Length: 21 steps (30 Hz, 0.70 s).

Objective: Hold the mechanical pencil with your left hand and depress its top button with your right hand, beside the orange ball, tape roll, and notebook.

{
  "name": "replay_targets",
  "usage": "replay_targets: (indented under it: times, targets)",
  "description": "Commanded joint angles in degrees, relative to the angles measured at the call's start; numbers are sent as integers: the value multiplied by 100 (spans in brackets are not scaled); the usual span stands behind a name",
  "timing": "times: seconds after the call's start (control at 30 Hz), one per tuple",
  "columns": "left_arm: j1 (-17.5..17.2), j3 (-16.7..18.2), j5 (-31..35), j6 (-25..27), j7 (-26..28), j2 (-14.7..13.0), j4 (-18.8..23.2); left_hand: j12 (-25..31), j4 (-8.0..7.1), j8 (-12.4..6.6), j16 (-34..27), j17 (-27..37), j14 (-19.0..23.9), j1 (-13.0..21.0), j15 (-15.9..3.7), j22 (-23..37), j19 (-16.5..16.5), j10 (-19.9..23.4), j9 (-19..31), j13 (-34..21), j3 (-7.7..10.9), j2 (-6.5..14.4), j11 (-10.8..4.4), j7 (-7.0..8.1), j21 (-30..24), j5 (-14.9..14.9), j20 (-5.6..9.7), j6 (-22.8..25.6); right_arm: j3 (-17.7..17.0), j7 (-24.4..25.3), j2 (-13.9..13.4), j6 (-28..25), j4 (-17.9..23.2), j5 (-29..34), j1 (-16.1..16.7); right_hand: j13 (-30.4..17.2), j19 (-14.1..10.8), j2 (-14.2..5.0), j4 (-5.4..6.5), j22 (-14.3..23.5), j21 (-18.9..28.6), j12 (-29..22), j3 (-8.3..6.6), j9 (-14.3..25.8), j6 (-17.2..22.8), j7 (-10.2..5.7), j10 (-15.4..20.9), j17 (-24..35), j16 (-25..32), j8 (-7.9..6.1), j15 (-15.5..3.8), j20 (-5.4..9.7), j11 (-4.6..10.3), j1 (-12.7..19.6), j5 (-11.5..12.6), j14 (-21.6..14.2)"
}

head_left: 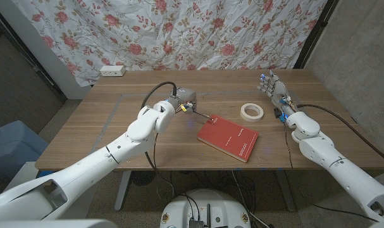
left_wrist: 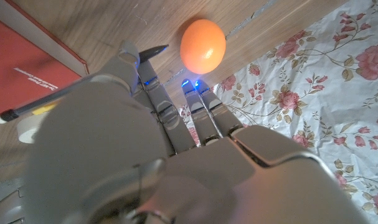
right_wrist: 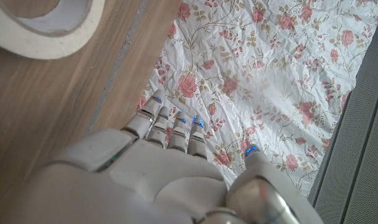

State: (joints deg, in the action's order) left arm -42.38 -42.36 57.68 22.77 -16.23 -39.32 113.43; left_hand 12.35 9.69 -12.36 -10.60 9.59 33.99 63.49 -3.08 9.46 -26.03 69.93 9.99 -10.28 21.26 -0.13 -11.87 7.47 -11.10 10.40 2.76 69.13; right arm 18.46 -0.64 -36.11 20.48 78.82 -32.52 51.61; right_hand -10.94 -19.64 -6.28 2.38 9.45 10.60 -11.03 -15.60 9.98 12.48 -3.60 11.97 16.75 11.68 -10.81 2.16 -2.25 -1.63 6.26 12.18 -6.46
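While the left hand (head_left: 179,101) grips the mechanical pencil (left_wrist: 27,107) near the orange ball (left_wrist: 203,45), the right hand (head_left: 272,86) stands apart. Its fingers are spread, holding nothing.

Pencil (left_wrist: 48,98) held aslant in left hand (head_left: 181,101) — beside red notebook (head_left: 228,138).

Background stuff only
Floral curtain (head_left: 179,31) hanging behind wooden table (head_left: 116,120); white power strip (head_left: 112,70) lying at far edge, well beyond left hand.

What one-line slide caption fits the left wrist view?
Left hand holds the mechanical pencil beside the orange ball.
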Motion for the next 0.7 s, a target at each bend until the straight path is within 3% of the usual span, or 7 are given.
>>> replay_targets:
  times: [0.03, 0.7]
  targets:
    - [48, 152, -556, -22, 393, -75, -134, -20, 12, -2, 7, 19, 62, 12, -990, 28, 18, 164, 34, -28, -24, 75, -101, -3, 13, 23, 682, 30, 48, 379, -38, -1, 335, 366, 110, -12, -41, -24, -6, 23, 30, -30, -35, 17, 52, 0, 73, 13, 38, -9, -6, 0, 7, -8, 21, -8]
    - [274, 173, -1488, -175, 1184, 17, -613, -50, 4, 29, 14, 20, 85, 34, -991, 29, 24, 193, 41, -29, -61, 99, -100, -23, 11, 21, 672, 38, 180, 810, -4, 208, 604, 1085, 180, -12, -57, -33, -53, 22, 33, -39, -63, 17, 84, -16, 106, -1, 63, -13, -32, 10, 11, 20, 20, -36]
